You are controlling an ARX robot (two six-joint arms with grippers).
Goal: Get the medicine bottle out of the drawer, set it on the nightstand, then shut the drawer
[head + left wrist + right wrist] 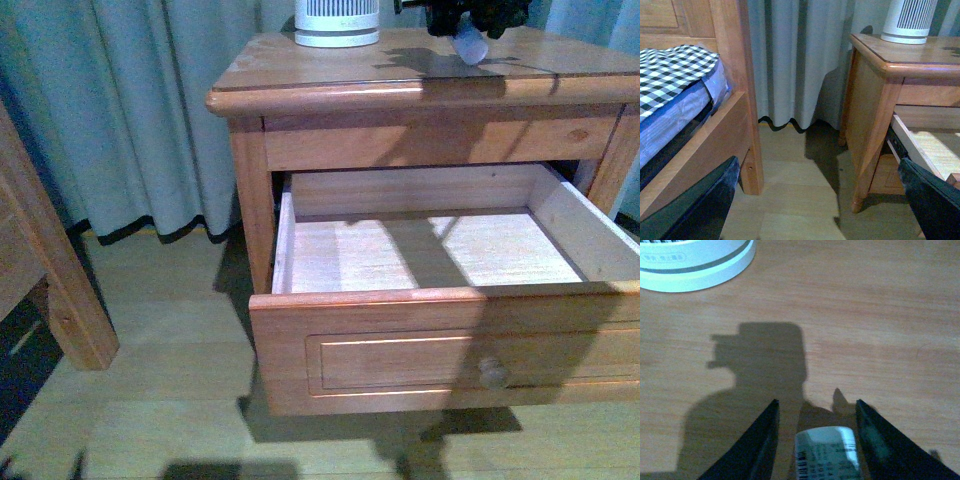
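The nightstand [330, 95] has its glossy top right under the right claw [468, 25], and the drawer [440, 330] stands pulled far out below that claw, showing pale wood. A white ribbed device [337, 22] stands on the top to the claw's left. The medicine bottle [470, 46] hangs tilted in the claw's grip, just over the wood. The left claw [816, 167] is spread wide and holds nothing.

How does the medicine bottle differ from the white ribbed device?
The medicine bottle is far smaller than the ribbed device. The bottle is tilted between the jaws of the right gripper; the device stands upright on the nightstand. The bottle bears a printed label; the device has slats. Both are white.
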